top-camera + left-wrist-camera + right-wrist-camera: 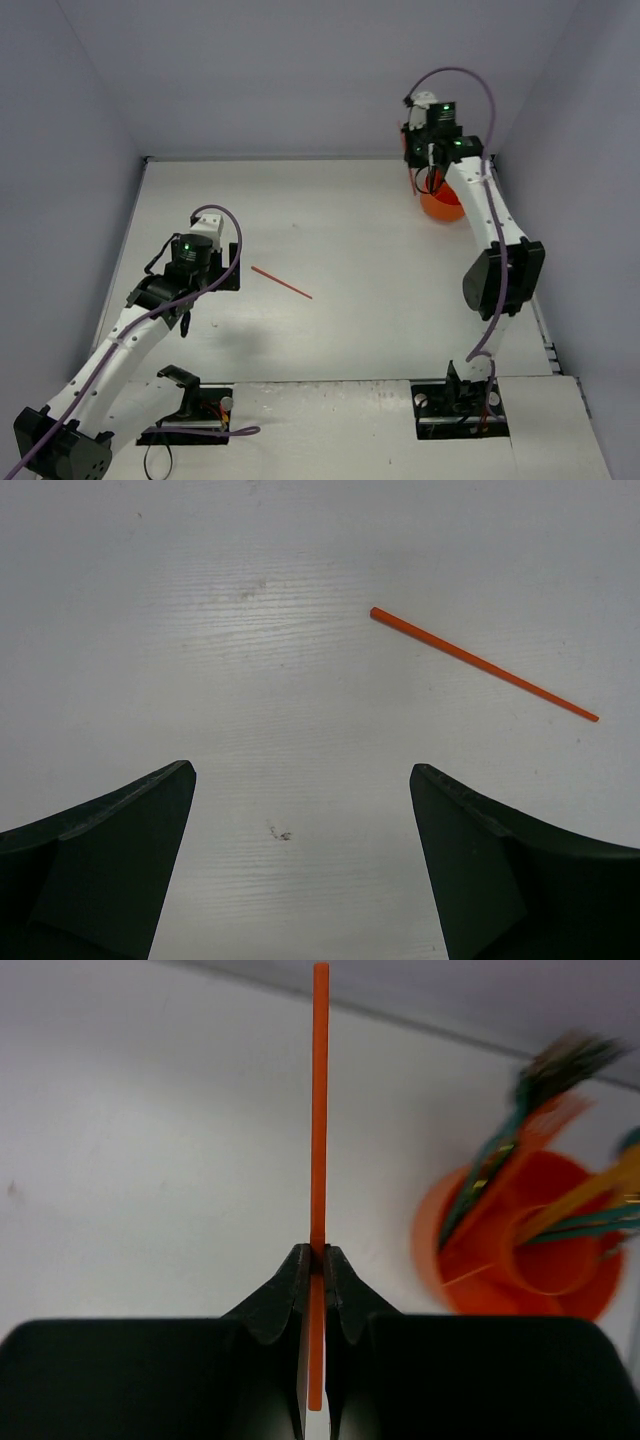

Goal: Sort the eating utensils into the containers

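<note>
Right jaws are clamping shut on an orange stick [320, 1110] near the crowded cup [435, 1250]; gripped around its middle, it risks swivelling or snagging there. Left jaws are hanging wide, empty.

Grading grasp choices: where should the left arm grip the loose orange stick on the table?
Probably near its middle, from straight above, jaws across its length: the orange stick lies flat, thin and straight, so only its long sides offer purchase. The left gripper stands open.
</note>
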Tool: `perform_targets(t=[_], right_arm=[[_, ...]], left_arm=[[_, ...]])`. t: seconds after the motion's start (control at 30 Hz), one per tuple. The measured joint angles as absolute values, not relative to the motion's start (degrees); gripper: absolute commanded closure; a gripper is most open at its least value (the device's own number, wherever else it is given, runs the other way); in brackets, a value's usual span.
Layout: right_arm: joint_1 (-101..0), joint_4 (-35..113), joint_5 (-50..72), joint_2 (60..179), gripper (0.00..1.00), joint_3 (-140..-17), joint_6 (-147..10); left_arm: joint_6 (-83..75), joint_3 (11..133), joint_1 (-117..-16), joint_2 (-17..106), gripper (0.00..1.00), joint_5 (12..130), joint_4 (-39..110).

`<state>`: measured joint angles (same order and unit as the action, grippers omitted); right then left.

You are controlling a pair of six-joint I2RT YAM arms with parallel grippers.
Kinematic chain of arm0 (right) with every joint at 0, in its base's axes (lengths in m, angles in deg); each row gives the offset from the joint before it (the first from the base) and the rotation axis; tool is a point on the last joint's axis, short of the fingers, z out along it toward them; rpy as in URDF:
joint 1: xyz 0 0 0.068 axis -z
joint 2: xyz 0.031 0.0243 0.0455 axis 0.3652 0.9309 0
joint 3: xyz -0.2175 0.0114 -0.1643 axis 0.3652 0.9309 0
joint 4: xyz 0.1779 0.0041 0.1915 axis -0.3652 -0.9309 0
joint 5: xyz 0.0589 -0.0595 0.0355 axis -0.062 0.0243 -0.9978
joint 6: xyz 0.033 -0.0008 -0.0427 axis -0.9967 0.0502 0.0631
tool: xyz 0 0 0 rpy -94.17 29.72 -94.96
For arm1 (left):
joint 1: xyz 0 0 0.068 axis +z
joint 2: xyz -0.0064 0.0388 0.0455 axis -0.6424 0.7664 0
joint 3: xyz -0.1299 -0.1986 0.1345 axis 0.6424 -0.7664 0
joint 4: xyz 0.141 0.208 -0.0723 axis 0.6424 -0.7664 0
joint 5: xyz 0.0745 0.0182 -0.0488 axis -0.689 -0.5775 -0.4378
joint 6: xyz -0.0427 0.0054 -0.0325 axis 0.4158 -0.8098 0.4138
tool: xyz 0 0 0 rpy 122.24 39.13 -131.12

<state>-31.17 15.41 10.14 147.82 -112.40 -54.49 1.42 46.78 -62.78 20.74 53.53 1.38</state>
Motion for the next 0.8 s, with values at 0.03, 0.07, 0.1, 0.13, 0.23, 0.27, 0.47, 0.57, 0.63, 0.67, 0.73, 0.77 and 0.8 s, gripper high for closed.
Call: perform_targets(t=[0.03, 0.07, 0.1, 0.13, 0.23, 0.27, 0.47, 0.57, 0.63, 0.67, 0.73, 0.77, 0.8], right_arm=[[-29.1, 17.7, 10.2, 145.9, 1.00, -112.1, -55.0], [-27.1, 20.6, 10.3, 143.9, 1.00, -110.9, -55.6], [-25.2, 24.0, 10.5, 141.9, 1.00, -109.2, -56.3], [-23.4, 27.6, 10.8, 140.0, 1.00, -107.1, -57.0], [-19.3, 37.9, 11.8, 136.4, 1.00, -101.1, -58.7], [-18.6, 41.1, 12.0, 136.1, 1.00, -99.2, -59.2], [-16.3, 57.5, 13.4, 137.8, 1.00, -88.1, -61.9], [-15.7, 63.7, 13.6, 140.5, 1.00, -85.0, -63.3], [-15.4, 67.5, 13.6, 142.4, 1.00, -83.5, -64.3], [-15.2, 69.1, 13.7, 143.1, 1.00, -83.0, -64.7], [-15.0, 72.4, 13.9, 144.6, 1.00, -82.2, -65.3], [-15.0, 73.7, 14.0, 145.2, 1.00, -81.9, -65.6], [-15.0, 75.2, 14.1, 145.7, 1.00, -81.4, -65.9]], left_arm=[[1.4, 46.8, -62.8, 20.9, 0.13, 53.5, 1.4], [1.4, 46.8, -62.8, 21.1, 0.13, 53.5, 1.4], [1.4, 46.8, -62.8, 21.2, 0.13, 53.5, 1.4], [1.4, 46.8, -62.8, 21.3, 0.13, 53.5, 1.4], [1.4, 46.8, -62.8, 21.5, 0.13, 53.5, 1.4], [1.4, 46.8, -62.8, 21.6, 0.13, 53.5, 1.4], [1.3, 46.8, -62.8, 22.6, 0.13, 53.5, 1.4], [1.3, 46.8, -62.8, 23.5, 0.13, 53.6, 1.4], [1.2, 46.8, -62.8, 24.0, 0.13, 53.6, 1.4], [1.1, 46.8, -62.8, 24.1, 0.13, 53.5, 1.4], [1.0, 46.8, -62.8, 24.3, 0.13, 53.5, 1.4], [1.0, 46.8, -62.8, 24.3, 0.13, 53.5, 1.4], [0.9, 46.8, -62.8, 24.4, 0.13, 53.5, 1.4]])
